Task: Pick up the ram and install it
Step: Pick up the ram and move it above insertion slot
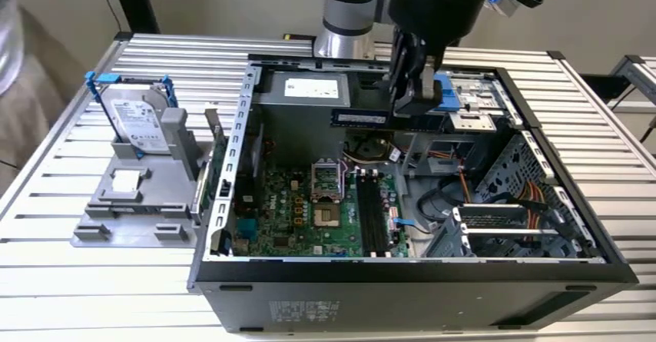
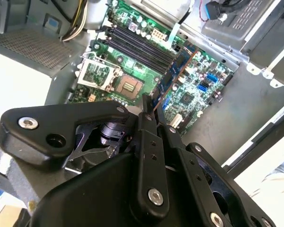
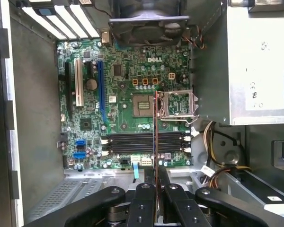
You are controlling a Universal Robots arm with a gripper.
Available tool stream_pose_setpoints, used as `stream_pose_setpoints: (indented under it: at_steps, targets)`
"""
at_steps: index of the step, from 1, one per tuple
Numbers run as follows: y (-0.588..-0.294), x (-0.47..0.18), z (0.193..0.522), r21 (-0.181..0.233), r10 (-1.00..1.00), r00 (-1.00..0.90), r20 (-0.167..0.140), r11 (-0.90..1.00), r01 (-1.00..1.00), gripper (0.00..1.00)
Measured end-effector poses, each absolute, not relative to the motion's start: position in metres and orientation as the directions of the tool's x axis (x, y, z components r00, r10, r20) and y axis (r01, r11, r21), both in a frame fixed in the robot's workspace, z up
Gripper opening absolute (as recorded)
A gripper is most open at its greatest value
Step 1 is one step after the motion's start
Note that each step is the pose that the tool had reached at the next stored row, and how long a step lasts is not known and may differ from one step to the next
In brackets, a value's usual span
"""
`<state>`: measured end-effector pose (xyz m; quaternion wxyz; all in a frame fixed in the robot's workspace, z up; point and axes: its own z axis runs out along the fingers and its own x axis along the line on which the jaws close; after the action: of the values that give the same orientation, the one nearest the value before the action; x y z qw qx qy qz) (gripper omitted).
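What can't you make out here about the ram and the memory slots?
Gripped part of the ram: hidden inside the gripper, second wrist view.
Its faces: edge-on in the first wrist view, a thin line.
Latches of the black slots, open or closed: too small in the exterior view.

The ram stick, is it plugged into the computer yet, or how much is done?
Done: the ram is picked up; the pincer is shut on the middle of it. In hand: it hangs in the air over the open case, above the motherboard. Left: the long black slots are all empty, so the ram is not plugged in yet.
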<state>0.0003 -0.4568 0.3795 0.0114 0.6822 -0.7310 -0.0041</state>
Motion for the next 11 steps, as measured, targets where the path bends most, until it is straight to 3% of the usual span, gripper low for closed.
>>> stream_pose_setpoints:
  at_steps: [11]
  targets:
    - [-0.4484,0.0101,0.3794,0.022,-0.997,-0.07,0.011,0.07,-0.997,0.0]
